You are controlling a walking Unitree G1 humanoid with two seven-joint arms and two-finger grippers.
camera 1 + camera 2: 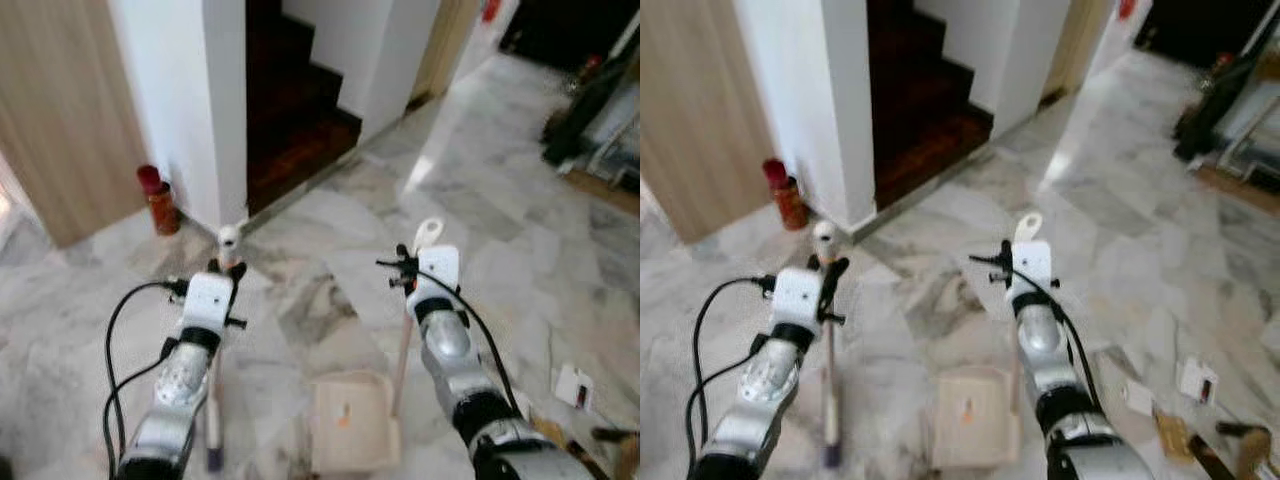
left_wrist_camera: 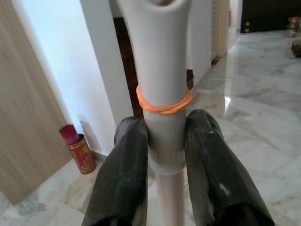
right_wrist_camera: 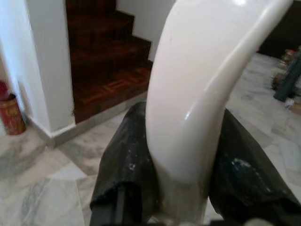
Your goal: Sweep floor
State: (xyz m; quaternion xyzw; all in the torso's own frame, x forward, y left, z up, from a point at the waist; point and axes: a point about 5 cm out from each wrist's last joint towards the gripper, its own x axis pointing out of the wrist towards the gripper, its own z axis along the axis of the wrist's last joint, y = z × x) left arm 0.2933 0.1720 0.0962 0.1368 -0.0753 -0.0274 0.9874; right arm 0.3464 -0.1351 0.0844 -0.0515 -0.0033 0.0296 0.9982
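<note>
A white broom handle (image 2: pixel 162 94), ringed by an orange rubber band (image 2: pixel 164 104), is pinched upright between the black fingers (image 2: pixel 123 179) of the left gripper (image 1: pixel 222 268), its lower end reaching the marble floor (image 1: pixel 330 250). The cream handle (image 3: pixel 197 94) of a dustpan (image 1: pixel 350 420) is clamped by the right gripper (image 1: pixel 410 268), the pan resting on the floor between the arms. A red canister (image 1: pixel 160 200) is seen beside a white wall (image 1: pixel 190 90).
</note>
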